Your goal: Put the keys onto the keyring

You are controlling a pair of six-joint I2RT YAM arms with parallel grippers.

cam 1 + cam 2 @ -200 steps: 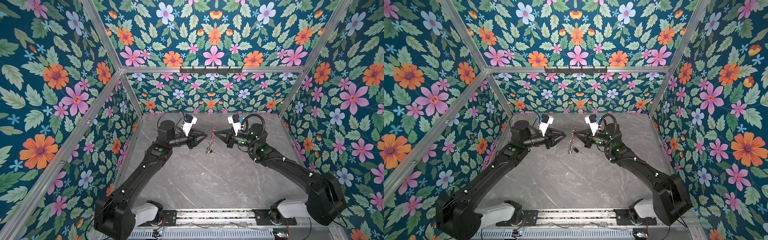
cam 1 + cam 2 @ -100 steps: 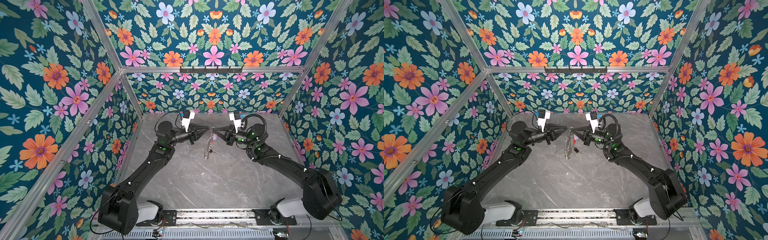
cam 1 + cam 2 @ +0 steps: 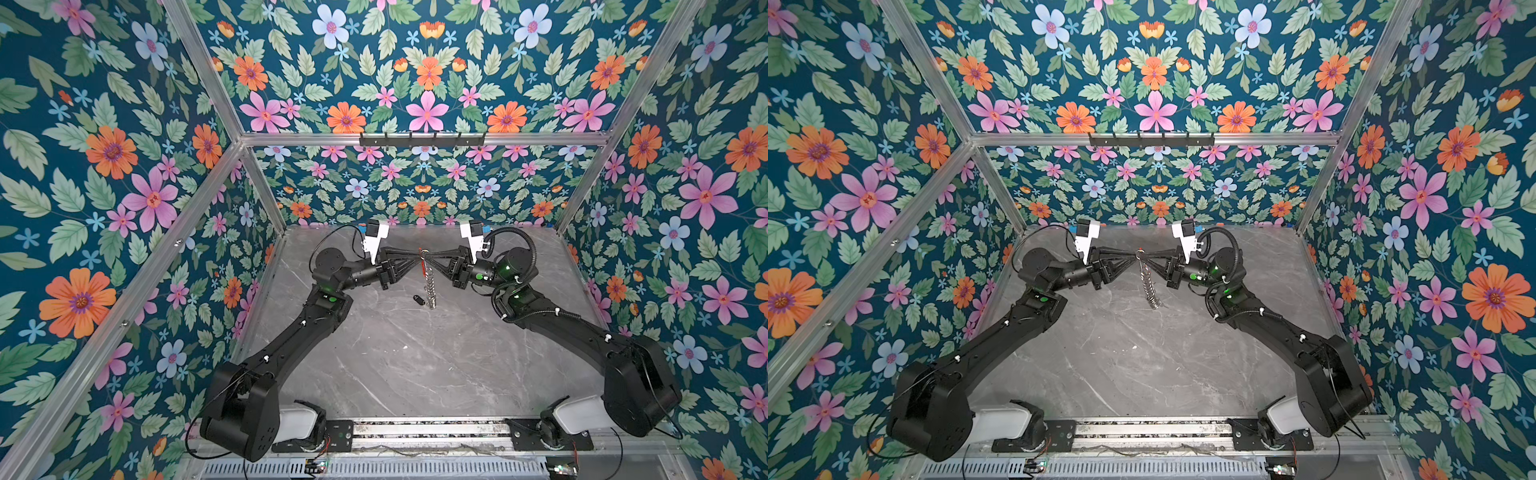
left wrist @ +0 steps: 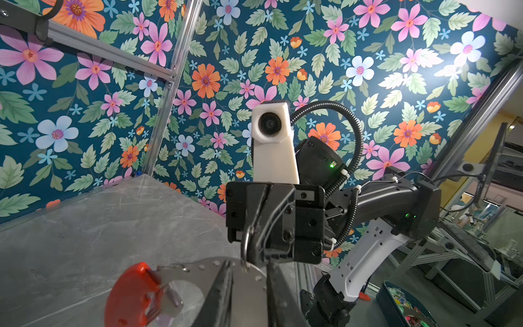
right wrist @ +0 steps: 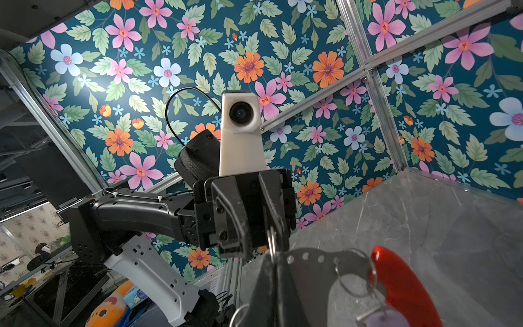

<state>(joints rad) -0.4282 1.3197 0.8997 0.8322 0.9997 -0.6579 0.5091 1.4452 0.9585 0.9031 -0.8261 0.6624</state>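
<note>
A black key (image 3: 417,300) lies flat on the grey table (image 3: 395,365). It is near the bottom of a string of small silver rings (image 3: 430,286). The rings hang down from the keyring (image 3: 422,254), which is up in the air near the back. The right gripper (image 3: 433,259) is squeezed tight on the keyring. The left gripper (image 3: 414,259) meets it from the other side, but I cannot tell if its jaws grip. A pale lilac key (image 5: 389,322) sits just by the keyring's red part (image 5: 402,286). Behind them is the flower wall (image 3: 424,187).
</note>
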